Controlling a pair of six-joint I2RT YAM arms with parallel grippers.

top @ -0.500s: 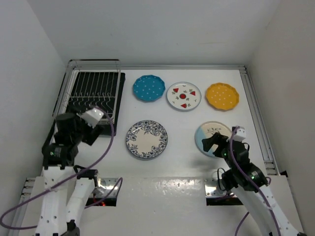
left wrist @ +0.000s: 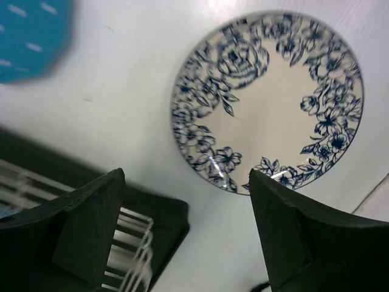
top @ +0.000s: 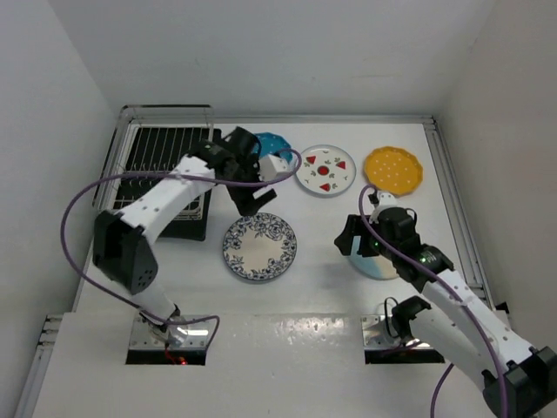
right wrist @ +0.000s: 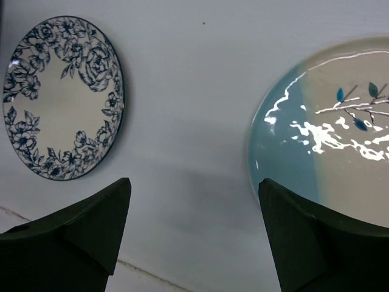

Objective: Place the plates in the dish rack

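My left gripper (left wrist: 185,176) is hovering over the floral plate's (top: 259,247) far-left edge, fingers spread, pinching nothing. My right gripper (right wrist: 193,182) is hovering right of that plate, fingers spread too, beside the half-blue plate (right wrist: 316,140). The dish rack (top: 161,165) is sitting to the floral plate's far left.

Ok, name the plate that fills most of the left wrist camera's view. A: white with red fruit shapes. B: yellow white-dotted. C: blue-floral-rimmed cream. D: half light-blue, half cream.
C: the blue-floral-rimmed cream plate lies just ahead of the open left gripper, with only an edge of the blue dotted plate in the corner.
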